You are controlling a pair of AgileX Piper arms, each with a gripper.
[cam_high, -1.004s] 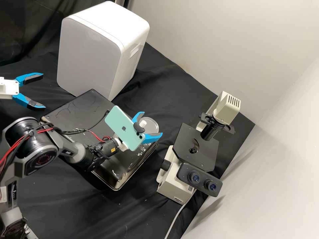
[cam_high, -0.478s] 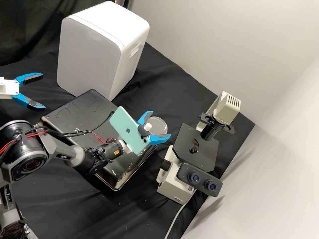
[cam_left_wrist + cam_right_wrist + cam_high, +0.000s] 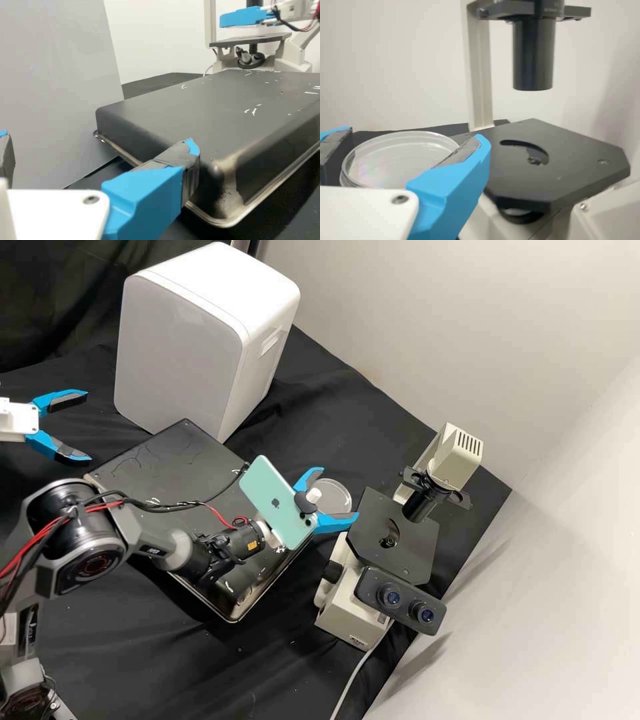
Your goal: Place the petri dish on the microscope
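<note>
A clear round petri dish (image 3: 331, 493) hangs level in the air between the blue fingers of my right gripper (image 3: 327, 499), which is shut on it. The dish is just left of the microscope's black stage (image 3: 393, 533), near its edge and slightly above it. In the right wrist view the petri dish (image 3: 395, 157) sits in my right gripper (image 3: 410, 140), with the stage (image 3: 560, 165) and its round hole close ahead under the black lens tube (image 3: 534, 50). My left gripper (image 3: 83, 427) stands open at the far left, holding nothing; in its own view it (image 3: 95, 165) is beside the tray.
A dark metal tray (image 3: 173, 467) lies upside down under the right arm. A tall white box (image 3: 200, 333) stands behind it. A mint-green phone (image 3: 277, 501) rides on the right wrist. The white wall runs close behind and right of the microscope (image 3: 353, 600).
My right gripper has carried the petri dish to the right, off the tray area and up to the edge of the microscope stage. The left gripper has stayed nearly still.
</note>
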